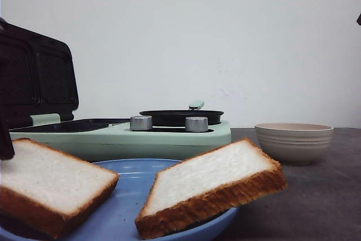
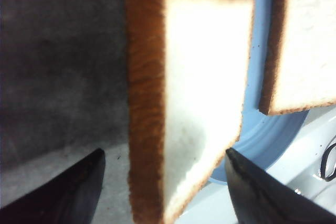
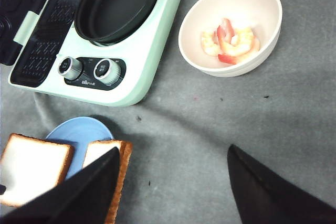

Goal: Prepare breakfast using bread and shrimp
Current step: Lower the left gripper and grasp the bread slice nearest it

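Two slices of white bread lie on a blue plate point(image 1: 121, 210): the left slice point(image 1: 51, 187) and the right slice point(image 1: 211, 184), which leans over the rim. My left gripper point(image 2: 164, 153) is open and straddles the left slice point(image 2: 202, 77), with a gap on one side and the other finger close to its corner. One of its fingers point(image 1: 5, 139) shows at the front view's left edge. The right slice point(image 2: 304, 45) lies beyond. My right gripper point(image 3: 174, 149) is open and empty above the grey table. Shrimp point(image 3: 231, 40) lie in a cream bowl point(image 3: 202, 51).
A mint-green sandwich maker point(image 1: 169, 136) stands behind the plate, its dark lid point(image 1: 36, 77) raised at the left. A black pan point(image 1: 180, 117) sits on its right side behind two silver knobs point(image 1: 141, 123). The cream bowl point(image 1: 293, 142) stands to its right.
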### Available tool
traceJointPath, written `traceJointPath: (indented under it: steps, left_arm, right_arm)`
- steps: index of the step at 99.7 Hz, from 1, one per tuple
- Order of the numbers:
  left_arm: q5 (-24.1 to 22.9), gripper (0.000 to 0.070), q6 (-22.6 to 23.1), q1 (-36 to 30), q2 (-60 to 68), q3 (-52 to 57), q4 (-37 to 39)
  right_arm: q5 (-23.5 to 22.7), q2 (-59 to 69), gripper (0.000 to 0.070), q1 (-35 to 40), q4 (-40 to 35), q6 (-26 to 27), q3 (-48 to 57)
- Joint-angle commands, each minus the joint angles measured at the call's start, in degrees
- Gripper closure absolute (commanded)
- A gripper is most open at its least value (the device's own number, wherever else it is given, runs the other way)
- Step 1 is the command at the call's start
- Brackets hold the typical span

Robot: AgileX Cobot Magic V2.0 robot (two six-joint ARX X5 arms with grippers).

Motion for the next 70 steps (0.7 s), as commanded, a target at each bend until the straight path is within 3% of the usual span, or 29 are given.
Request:
traceJointPath:
  steps: [1,27,48,70]
  left_arm:
    - [0.0,0.0307,0.1,-0.8,1.2,1.0,0.7]
    - [-0.1,0.0333,-1.8,-3.1,3.4,1.0,3.5]
    - [-0.1,0.0700,-1.8,-3.2,3.5,1.0,3.9]
    - [1.1,0.0697,-1.6,-3.2,3.1,1.1,4.0]
  right_arm:
    - [-0.2,0.3,0.0295,0.0,0.4,-0.7,1.0]
    - [-0.2,0.3,0.0295,0.0,0.0,-0.7,1.0]
    - [-0.2,0.3,0.0295,0.0,0.0,-0.7,1.0]
    - [-0.2,0.3,0.0295,0.0,0.0,-0.7,1.0]
